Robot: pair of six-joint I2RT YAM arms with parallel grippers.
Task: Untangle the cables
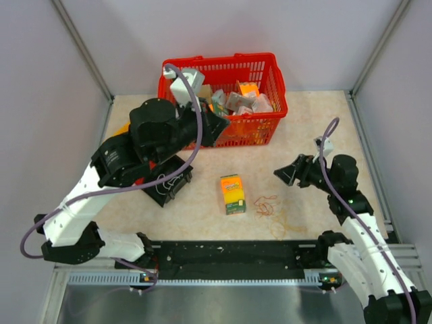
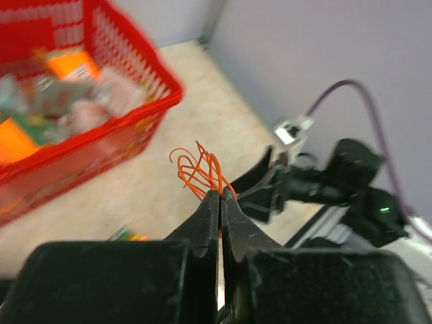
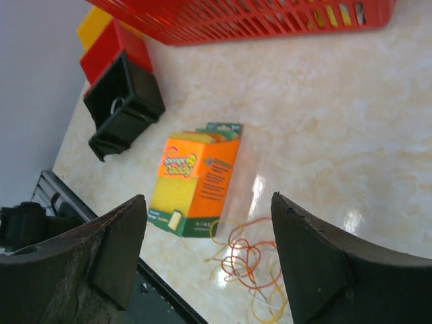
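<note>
A small tangle of thin orange, tan-yellow and white cables lies on the table right of the yellow-green sponge box. It also shows in the right wrist view, just in front of the box. My right gripper is open and empty, hovering above and behind that tangle, jaws wide apart in its wrist view. My left gripper is shut on a bunch of orange cable loops and holds them in the air in front of the red basket. In the top view the left gripper is high in the air and overlaps the basket's front.
A red basket full of packets stands at the back centre. A black open box with red and yellow boxes behind it lies at the left. A black strip runs along the near table edge. Grey walls enclose the sides.
</note>
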